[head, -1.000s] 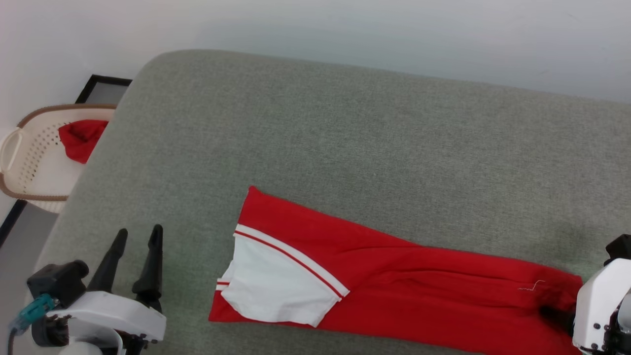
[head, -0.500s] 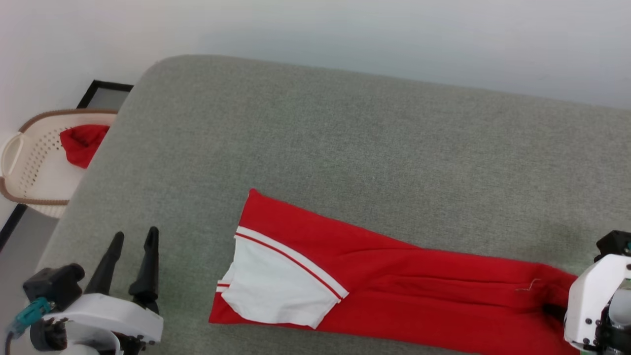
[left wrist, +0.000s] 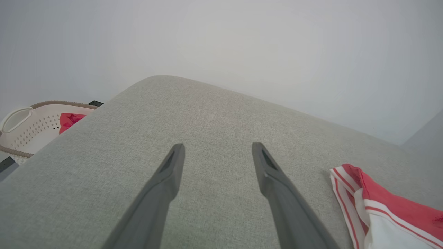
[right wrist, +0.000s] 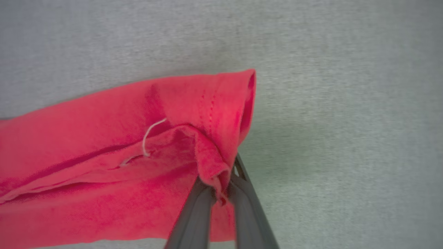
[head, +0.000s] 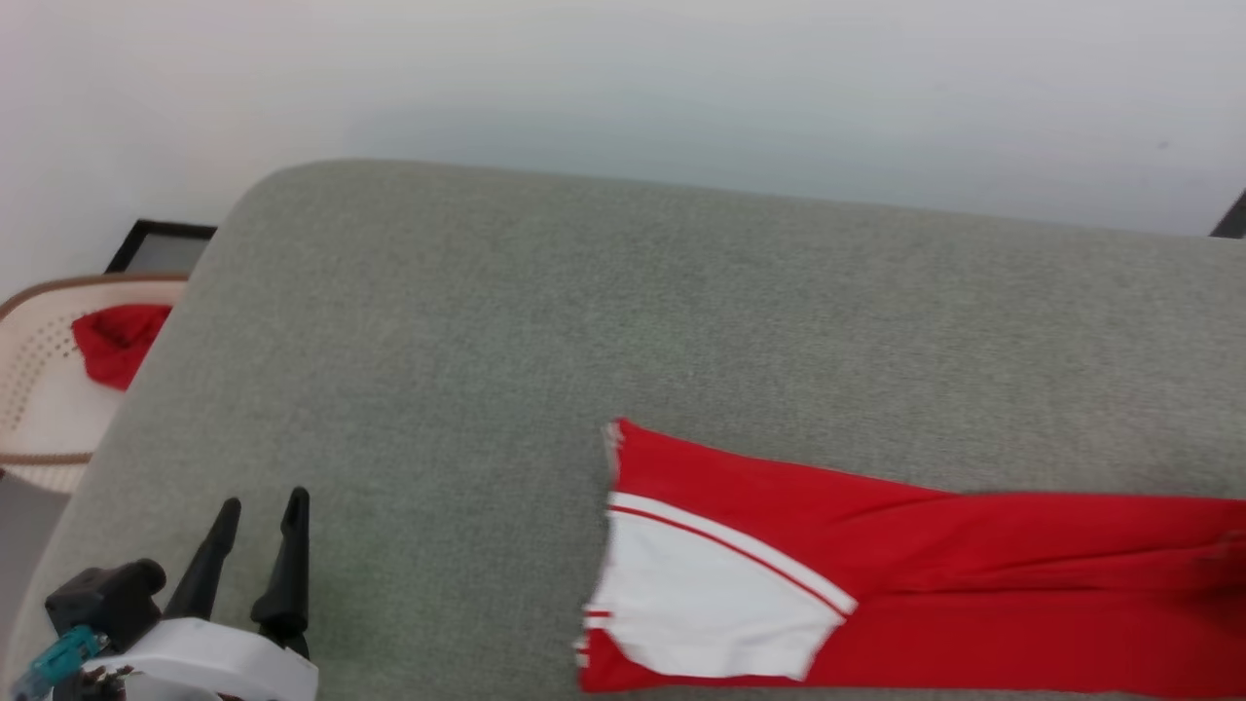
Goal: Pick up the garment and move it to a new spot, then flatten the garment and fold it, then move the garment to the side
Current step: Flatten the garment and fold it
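Seemingly to drag it aside, the right gripper [right wrist: 221,188] clamps its fingers on the hem of the folded red white-sleeved T-shirt [head: 925,574] lying on the grey upholstered cushion [head: 584,312], while the left gripper [head: 258,511] waits spread and empty.

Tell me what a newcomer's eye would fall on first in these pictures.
First, the red-and-white garment lies stretched long across the near right of the grey cushion. The right gripper is pinched shut on one end of it, while the left gripper hovers open at the lower left. A pale basket holding a red cloth sits off the cushion's left end.
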`<state>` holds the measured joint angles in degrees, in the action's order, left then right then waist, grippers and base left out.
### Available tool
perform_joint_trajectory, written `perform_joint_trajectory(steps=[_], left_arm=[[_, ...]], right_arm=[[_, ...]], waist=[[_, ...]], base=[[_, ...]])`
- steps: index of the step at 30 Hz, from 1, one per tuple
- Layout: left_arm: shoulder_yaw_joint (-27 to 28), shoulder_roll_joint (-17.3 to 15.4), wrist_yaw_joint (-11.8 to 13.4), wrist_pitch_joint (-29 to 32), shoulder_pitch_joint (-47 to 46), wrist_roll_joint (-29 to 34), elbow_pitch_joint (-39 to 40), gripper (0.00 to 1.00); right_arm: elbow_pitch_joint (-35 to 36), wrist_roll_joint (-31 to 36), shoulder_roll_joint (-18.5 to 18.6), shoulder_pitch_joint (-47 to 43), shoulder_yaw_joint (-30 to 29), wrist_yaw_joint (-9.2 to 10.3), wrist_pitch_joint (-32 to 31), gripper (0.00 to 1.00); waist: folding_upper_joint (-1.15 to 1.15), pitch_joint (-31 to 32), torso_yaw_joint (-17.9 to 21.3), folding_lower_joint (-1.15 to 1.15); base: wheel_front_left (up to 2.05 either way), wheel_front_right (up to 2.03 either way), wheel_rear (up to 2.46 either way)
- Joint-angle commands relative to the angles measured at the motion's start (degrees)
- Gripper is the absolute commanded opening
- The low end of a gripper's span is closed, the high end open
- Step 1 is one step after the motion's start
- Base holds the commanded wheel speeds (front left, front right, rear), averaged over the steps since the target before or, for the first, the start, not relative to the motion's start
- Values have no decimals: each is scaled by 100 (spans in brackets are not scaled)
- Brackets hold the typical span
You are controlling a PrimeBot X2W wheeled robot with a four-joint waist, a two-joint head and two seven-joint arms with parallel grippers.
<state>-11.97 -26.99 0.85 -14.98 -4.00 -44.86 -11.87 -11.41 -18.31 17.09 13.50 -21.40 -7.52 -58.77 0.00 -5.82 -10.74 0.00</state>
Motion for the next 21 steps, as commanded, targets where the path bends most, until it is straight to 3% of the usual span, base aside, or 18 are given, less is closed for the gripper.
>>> perform_joint_trajectory(steps=[1, 4, 8, 18, 21], left_arm=[[21, -18, 23, -18, 90, 6, 18, 100], [25, -40, 32, -3, 140, -11, 31, 100], [14, -75, 50, 31, 224, -31, 56, 100], [-34, -95, 113, 145, 342, -68, 160, 100], [-63, -83, 121, 164, 331, -60, 176, 100]], right_arm=[[-108, 124, 136, 60, -147, 6, 88, 0], [-244, 189, 240, 130, -195, 6, 127, 0], [-162, -151, 64, 231, -131, 6, -80, 0], [1278, -1252, -1103, 119, 457, 5, -1060, 0], [1497, -1366, -1267, 110, 652, 5, -1155, 0]], waist=[[0, 97, 114, 0], [0, 171, 208, 0], [0, 285, 307, 0], [0, 493, 385, 0], [0, 497, 360, 0]], base=[[0, 0, 0], [0, 0, 0], [0, 0, 0], [0, 0, 0], [0, 0, 0]])
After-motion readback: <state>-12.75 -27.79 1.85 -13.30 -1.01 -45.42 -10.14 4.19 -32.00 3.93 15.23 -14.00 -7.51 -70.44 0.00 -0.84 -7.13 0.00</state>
